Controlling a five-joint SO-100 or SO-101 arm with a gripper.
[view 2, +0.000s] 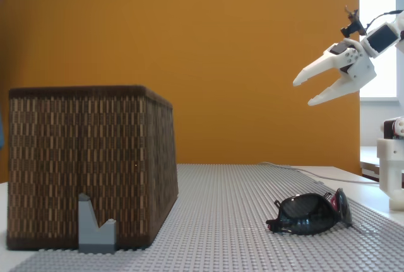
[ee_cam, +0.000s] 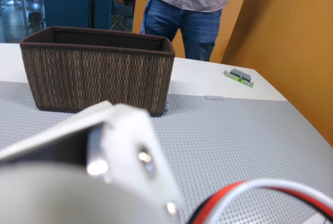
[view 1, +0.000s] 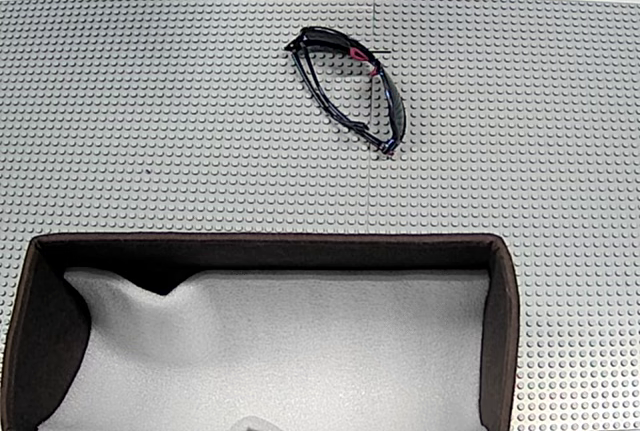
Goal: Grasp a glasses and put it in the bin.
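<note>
While jaws [view 2: 309, 91] gape empty, folded black dark-lensed glasses [view 1: 352, 86], pink-accented nose bridge

woven bin [ee_cam: 99, 73] on studded mat [ee_cam: 250, 135], person [ee_cam: 192, 5] behind

A grey studded baseplate [view 1: 150, 131] covers the white bench [ee_cam: 208, 78]. An orange wall [view 2: 221, 64] rises behind it, with a bright window [view 2: 379, 64] at the right edge in a fixed view. In the wrist view, a person [ee_cam: 192, 11] in jeans stands beyond the bench, beside a dark blue panel [ee_cam: 67, 0].
</note>
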